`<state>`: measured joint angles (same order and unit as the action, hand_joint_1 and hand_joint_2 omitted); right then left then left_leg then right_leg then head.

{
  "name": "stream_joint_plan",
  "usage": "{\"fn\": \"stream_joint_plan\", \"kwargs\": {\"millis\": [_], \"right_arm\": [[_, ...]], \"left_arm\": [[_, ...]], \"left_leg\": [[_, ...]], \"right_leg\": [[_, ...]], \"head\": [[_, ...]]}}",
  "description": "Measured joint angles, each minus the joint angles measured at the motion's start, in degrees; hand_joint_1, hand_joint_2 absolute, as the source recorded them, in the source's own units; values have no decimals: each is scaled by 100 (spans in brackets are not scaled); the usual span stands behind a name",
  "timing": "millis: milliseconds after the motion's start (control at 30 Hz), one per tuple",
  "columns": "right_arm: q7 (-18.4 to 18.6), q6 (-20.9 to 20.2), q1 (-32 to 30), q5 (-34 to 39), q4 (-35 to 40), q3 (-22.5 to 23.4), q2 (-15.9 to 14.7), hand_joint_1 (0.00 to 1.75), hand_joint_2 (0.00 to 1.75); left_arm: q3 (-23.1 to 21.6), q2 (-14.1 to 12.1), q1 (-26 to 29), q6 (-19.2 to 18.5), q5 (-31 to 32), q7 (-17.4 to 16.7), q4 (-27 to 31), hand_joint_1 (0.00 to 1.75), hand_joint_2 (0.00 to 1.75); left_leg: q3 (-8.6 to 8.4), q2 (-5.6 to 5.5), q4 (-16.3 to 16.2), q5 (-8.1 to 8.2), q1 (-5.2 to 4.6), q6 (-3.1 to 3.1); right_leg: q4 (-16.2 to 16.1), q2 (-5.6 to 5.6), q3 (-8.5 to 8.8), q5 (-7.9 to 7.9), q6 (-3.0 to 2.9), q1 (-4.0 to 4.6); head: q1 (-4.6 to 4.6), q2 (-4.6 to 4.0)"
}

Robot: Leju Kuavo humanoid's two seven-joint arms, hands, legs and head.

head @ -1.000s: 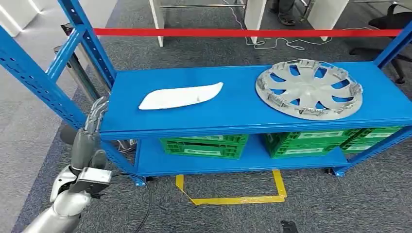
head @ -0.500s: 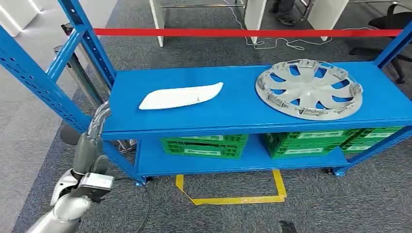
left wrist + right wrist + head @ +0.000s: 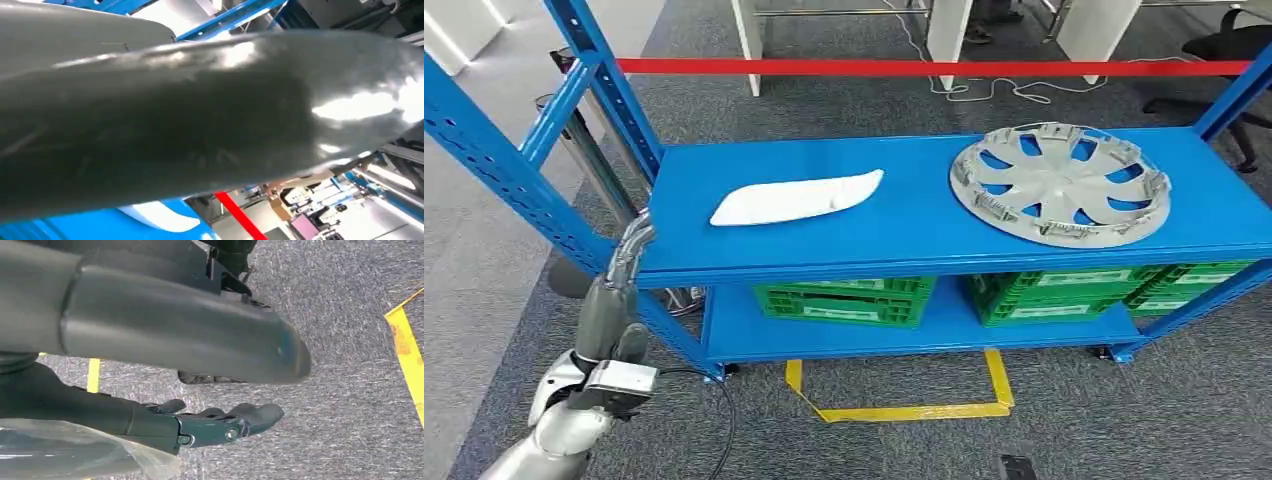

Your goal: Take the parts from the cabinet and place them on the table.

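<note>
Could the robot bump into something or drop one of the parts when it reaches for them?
Maybe. The left hand is raised right beside the blue shelf's front corner and upright post, so it could knock the frame while reaching in. The white part is thin and lies flat, so fingers might push it along instead of lifting it. The hubcap is wide and awkward for one hand.

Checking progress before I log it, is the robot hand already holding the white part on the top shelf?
No, the left robot hand is at the shelf's front left corner, apart from the white part.
</note>
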<state>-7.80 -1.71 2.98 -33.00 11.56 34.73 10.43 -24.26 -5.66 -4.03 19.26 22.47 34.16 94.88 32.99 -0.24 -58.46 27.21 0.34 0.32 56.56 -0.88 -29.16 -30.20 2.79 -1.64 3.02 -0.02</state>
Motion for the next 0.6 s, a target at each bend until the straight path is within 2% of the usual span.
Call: {"fn": "stream_joint_plan", "kwargs": {"millis": [133, 467, 500, 600], "right_arm": [[107, -2, 0, -68, -2, 17, 0, 0, 0], [-50, 88, 1, -153, 0, 20, -15, 0, 0], [-37, 105, 1, -157, 0, 20, -22, 0, 175], [-101, 296, -4, -258, 0, 26, -52, 0, 175]], "left_arm": [[-2, 17, -30, 17, 0, 2, 0, 0, 0], [120, 52, 82, 142, -61, 101, 0, 0, 0], [131, 59, 82, 149, -61, 101, 0, 0, 0], [166, 83, 90, 234, -59, 101, 0, 0, 0]], "left_leg": [[0, 0, 0, 0, 0, 0], [0, 0, 0, 0, 0, 0], [0, 0, 0, 0, 0, 0], [0, 0, 0, 0, 0, 0]], "right_leg": [[0, 1, 1, 0, 0, 0], [0, 0, 0, 0, 0, 0], [0, 1, 1, 0, 0, 0], [0, 1, 2, 0, 0, 0]], "head": [[0, 0], [0, 0], [0, 0], [0, 0]]}}
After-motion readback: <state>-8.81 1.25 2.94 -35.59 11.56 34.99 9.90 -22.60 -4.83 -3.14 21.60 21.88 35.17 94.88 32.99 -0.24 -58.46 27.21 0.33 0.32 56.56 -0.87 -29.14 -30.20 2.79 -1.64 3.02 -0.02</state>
